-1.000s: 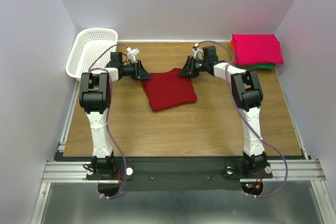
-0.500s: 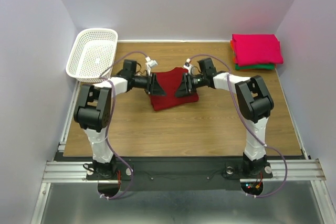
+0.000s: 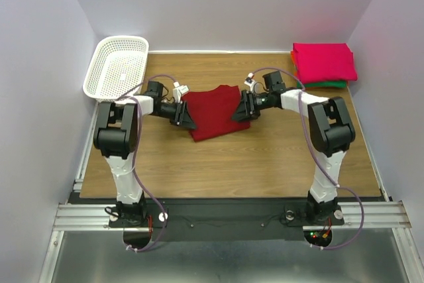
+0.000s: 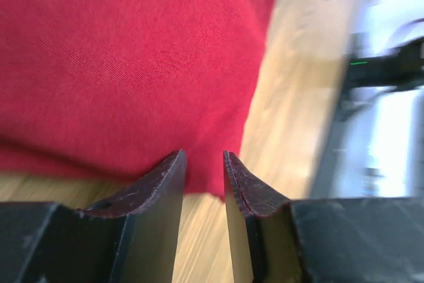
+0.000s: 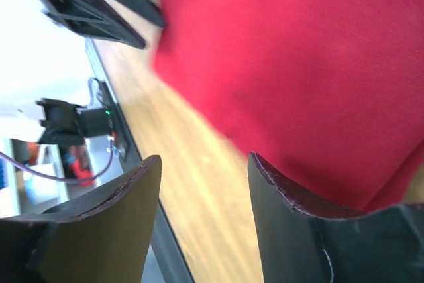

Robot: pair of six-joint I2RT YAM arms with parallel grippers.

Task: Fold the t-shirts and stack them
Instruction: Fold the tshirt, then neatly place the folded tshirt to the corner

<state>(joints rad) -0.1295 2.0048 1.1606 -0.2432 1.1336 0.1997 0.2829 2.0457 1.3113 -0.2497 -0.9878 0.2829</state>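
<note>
A brown wooden table [image 3: 265,157] sits between pale walls. In the middle of it lies the dark red t-shirt [image 3: 215,114], folded flat. The white basket [image 3: 116,64] stands at the far left corner. At the far right corner is a pile of folded shirts. The pink t-shirt [image 3: 323,61] is on top, a thin strip of the orange t-shirt [image 3: 293,57] peeks out, and the green t-shirt [image 3: 328,85] shows at the bottom. The left gripper [image 3: 187,116] is low at the red shirt's left edge, its jaws only a little apart with nothing between them. The right gripper [image 3: 238,109] is at the shirt's right edge, its jaws wide apart and holding nothing.
</note>
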